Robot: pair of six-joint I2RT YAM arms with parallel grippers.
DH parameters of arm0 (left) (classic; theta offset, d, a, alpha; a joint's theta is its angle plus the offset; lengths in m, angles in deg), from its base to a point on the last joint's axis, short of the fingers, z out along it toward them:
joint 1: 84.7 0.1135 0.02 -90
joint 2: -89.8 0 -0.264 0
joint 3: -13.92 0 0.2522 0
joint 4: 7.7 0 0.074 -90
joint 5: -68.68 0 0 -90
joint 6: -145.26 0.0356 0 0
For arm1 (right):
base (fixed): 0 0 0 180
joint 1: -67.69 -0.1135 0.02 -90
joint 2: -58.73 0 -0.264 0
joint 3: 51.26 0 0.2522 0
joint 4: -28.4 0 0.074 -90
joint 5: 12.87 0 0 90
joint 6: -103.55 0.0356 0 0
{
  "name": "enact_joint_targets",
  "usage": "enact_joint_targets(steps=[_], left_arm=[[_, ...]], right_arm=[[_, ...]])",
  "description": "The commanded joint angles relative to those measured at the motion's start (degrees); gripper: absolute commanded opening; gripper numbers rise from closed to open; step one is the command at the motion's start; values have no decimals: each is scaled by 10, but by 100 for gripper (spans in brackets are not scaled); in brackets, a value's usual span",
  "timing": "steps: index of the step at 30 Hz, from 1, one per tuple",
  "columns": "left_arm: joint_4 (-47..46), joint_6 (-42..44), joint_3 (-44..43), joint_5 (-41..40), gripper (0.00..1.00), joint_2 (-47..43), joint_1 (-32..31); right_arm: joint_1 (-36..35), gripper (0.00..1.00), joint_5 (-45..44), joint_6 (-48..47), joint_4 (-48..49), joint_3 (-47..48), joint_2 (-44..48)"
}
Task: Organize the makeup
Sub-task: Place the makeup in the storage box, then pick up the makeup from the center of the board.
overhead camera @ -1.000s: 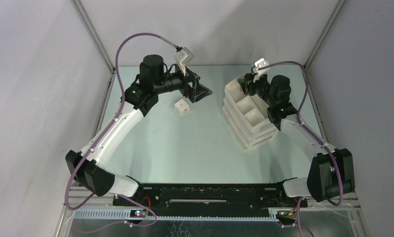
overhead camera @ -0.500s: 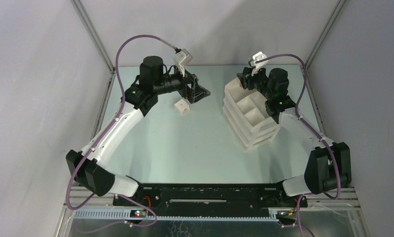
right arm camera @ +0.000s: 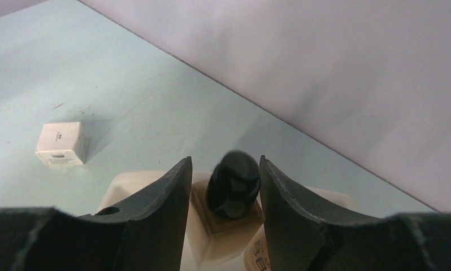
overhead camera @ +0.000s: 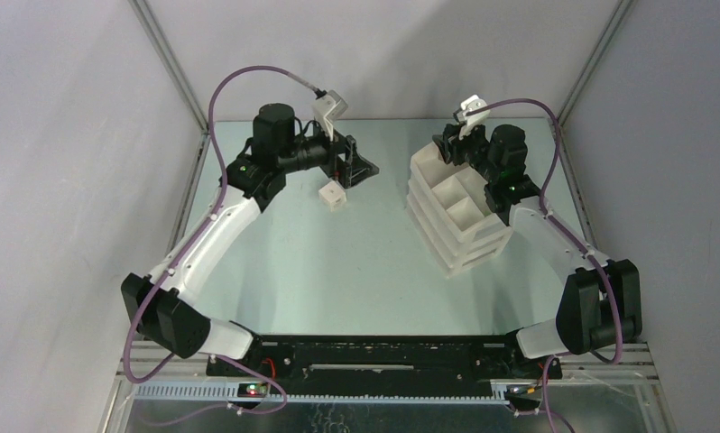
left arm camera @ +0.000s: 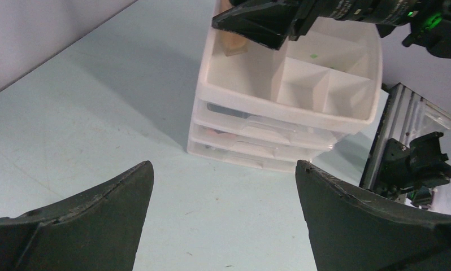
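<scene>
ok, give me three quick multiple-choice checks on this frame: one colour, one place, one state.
1. What colour is the cap of the bottle between the right gripper's fingers?
A) red
B) black
C) white

2. Where is the small white box?
A) on the table, close to the left gripper
B) in the right gripper
C) on top of the left arm

3. What state is the left gripper in?
A) shut on the box
B) shut, empty
C) open, empty

Key:
1 B: the right wrist view shows a black cap on a beige body.
2 A: the top view shows the box on the table beside the left gripper.
3 C: the left wrist view shows the fingers wide apart with nothing between them.
</scene>
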Motion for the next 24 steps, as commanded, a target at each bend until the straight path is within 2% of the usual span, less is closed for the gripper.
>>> enact_joint_targets(steps=[1, 9, 18, 24], left_arm=[[-4, 24, 10, -9, 100, -5, 21], [22, 91, 12, -48, 100, 18, 50], [116, 317, -4, -197, 100, 97, 54], [162, 396, -33, -247, 100, 186, 54]], right_arm=[[-5, 58, -5, -9, 16, 23, 25], [-6, 70, -3, -17, 13, 24, 43], [-8, 77, 40, -37, -70, 56, 111], [-7, 77, 46, -46, -156, 62, 164]])
